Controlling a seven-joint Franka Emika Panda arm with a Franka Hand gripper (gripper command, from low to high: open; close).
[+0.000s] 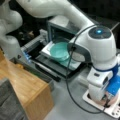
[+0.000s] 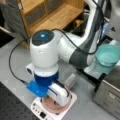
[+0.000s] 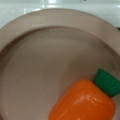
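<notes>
Carrot (image 3: 86, 98) is lying in the pink bowl (image 3: 37, 62) right under your wrist camera. The gripper (image 2: 58, 100) is hanging low over that bowl in both front views; whether it's spread or pinching, I cannot tell. Farther off, a teal bowl (image 1: 59, 51) is sitting on the toaster oven's (image 1: 60, 27) open door.

Soft, even indoor light fills both front views, which are blurred and blocky throughout, with edges smeared. A blue indicator lamp (image 1: 99, 31) glows on the arm, and dark corners swallow detail. In the wrist view, glare streaks the carrot (image 3: 85, 101), which looms large and soft-edged; the pink bowl (image 3: 37, 75) shows only faint shading.
</notes>
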